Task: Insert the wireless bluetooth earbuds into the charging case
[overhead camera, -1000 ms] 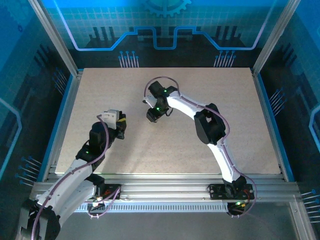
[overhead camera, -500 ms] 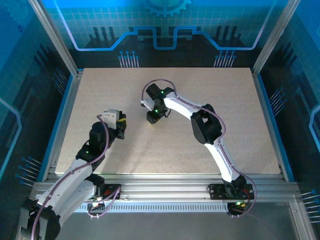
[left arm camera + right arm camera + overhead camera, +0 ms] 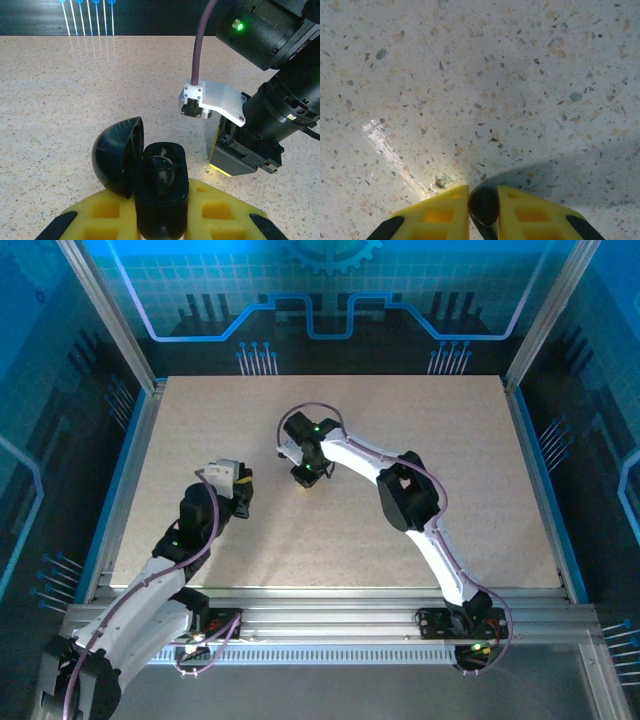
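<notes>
Over the speckled beige stone worktop [image 3: 200, 420], my left tool [image 3: 240, 485] is clamped on the glossy black oval charging case [image 3: 161, 185], its domed lid [image 3: 117, 157] swung open to one side. My right tool [image 3: 484, 197], low over the worktop near the case, pinches a tiny black earbud [image 3: 484, 207] between its yellow fingertips [image 3: 445, 210].

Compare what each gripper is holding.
The left gripper clamps the case, lid open; the right gripper pinches an earbud. The case keeps the left gripper only slightly open, and the earbud leaves the right gripper nearly closed. The case stands well beyond its fingertips; the earbud barely shows between them. Both are black.
</notes>
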Action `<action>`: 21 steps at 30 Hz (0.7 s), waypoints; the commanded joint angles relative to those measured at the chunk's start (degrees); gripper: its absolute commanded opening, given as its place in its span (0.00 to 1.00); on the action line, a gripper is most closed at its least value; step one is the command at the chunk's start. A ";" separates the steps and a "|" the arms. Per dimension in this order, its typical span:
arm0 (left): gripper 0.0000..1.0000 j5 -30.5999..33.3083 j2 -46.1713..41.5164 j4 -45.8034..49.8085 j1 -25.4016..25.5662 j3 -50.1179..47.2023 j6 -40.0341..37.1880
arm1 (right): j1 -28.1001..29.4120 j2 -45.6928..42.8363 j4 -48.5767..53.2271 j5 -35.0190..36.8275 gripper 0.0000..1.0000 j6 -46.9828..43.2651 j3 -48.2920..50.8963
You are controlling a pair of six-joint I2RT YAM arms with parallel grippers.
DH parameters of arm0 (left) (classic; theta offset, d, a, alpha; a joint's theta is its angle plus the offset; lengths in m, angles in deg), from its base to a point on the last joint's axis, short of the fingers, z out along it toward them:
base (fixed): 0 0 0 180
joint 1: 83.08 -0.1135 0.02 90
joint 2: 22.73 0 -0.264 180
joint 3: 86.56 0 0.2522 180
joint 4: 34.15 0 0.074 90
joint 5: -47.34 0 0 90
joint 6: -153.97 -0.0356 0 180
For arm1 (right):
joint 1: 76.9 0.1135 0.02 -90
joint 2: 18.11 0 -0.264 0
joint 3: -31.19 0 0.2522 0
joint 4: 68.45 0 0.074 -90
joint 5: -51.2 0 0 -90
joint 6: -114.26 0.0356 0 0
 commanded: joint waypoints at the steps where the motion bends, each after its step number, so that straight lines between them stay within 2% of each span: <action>1: 0.04 -0.75 0.33 0.04 -0.58 2.04 1.14 | 0.74 1.09 1.12 2.74 0.16 -0.18 0.23; 7: 0.03 -2.36 1.56 -1.70 -0.42 1.73 0.77 | 0.52 -6.56 -6.29 0.50 0.15 2.22 8.24; 21: 0.03 -6.97 7.66 -9.47 1.75 2.04 1.07 | -1.74 -32.04 -24.92 -6.39 0.13 11.67 33.12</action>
